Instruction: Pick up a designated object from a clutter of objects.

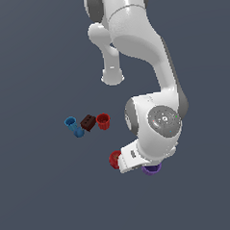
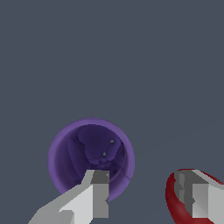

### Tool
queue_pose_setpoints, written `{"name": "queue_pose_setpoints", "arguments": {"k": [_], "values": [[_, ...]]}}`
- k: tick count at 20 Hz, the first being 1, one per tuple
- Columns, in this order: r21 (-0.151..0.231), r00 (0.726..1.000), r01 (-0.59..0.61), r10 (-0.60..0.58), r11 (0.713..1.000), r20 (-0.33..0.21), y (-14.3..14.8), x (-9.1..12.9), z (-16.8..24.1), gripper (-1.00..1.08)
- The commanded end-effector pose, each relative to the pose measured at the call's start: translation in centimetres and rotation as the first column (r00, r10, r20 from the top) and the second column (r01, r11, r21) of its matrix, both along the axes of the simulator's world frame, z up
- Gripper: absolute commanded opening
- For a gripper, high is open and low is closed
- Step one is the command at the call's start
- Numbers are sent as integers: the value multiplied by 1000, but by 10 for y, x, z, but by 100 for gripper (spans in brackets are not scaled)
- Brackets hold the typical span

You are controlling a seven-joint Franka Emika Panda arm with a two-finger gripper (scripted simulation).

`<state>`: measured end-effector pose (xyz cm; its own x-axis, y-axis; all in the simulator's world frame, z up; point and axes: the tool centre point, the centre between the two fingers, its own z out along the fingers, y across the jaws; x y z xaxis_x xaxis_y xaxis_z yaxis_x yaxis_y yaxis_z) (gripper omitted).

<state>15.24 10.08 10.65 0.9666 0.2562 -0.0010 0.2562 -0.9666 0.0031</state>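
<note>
We saw the purple cup [image 2: 91, 151] from above in the wrist view: hollow, with a round rim and a dark, uneven interior. It lay on the grey floor [image 1: 39, 189], just beside the red knob [image 1: 115, 159]. The gripper [image 2: 146, 192] had its fingers apart, one finger [image 2: 99, 192] over the cup's rim, the other over the knob. In the exterior view the arm hid most of the cup.

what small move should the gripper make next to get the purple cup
Probably shift sideways toward the purple cup before descending. In the wrist view the open gripper has one finger over the cup's hollow and the other over the red knob, so closing here would likely catch the knob too.
</note>
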Motion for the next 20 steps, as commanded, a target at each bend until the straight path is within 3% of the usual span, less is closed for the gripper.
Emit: {"name": "queue_pose_setpoints", "arguments": {"k": [1,17,18,20], "values": [[1,1000,-6,6,1000,1,3,2,-6,28],[2,1000,-8,8,1000,1,4,2,-38,28],[2,1000,-8,8,1000,1,4,2,-38,-100],[2,1000,-8,8,1000,1,4,2,-38,-100]]}}
